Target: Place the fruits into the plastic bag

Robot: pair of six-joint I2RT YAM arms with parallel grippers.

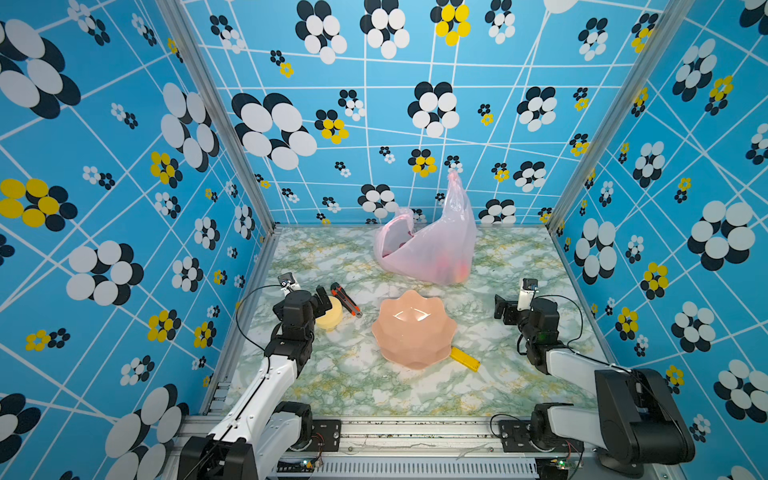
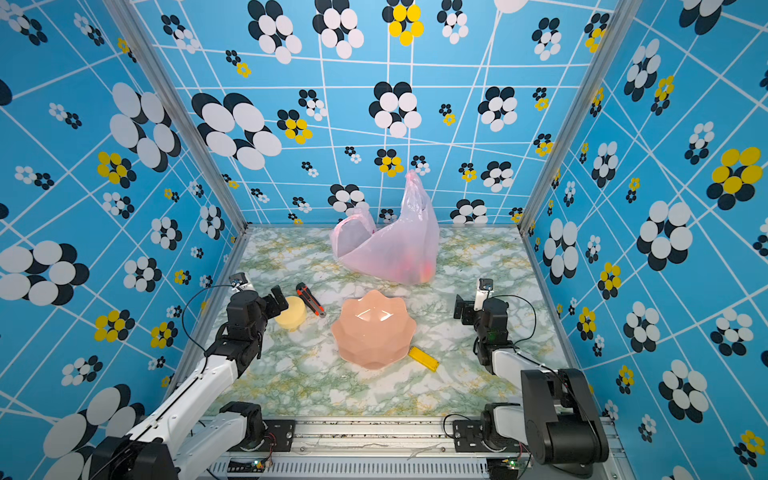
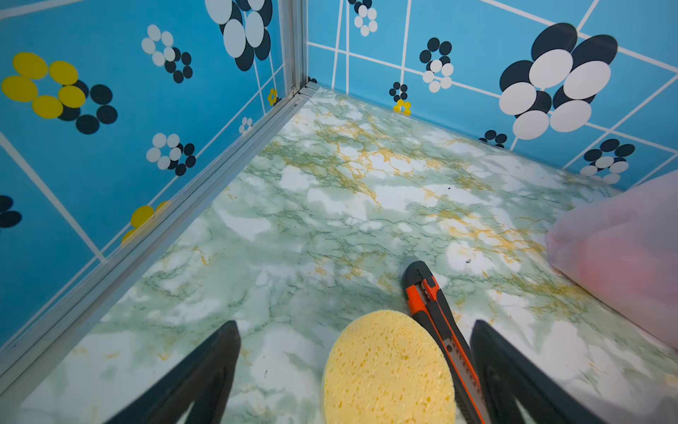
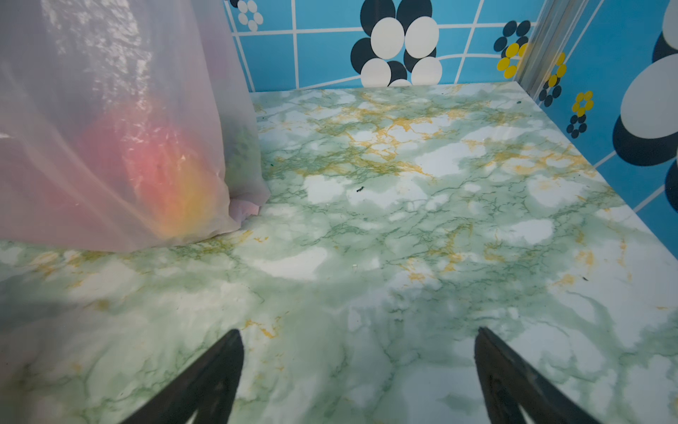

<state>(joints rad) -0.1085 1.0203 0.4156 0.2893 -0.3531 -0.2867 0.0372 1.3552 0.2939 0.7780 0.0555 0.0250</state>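
Two grippers, both with jaws spread wide and holding nothing. Left gripper [image 3: 355, 326] hangs over the yellow sponge [image 3: 389, 370], with a box cutter [image 3: 434, 315] lying just beside the sponge. Right gripper [image 4: 358, 332] is over bare table [image 4: 403, 220]. Plastic bag [image 1: 432, 245] stands slumped at the back of the table, mouth gaping leftward. Fruits [image 4: 157, 172] show through its lower wall as a red-orange blur. Pink bowl [image 1: 413, 328] sits mid-table, a yellow block [image 1: 465, 359] at its near right edge.
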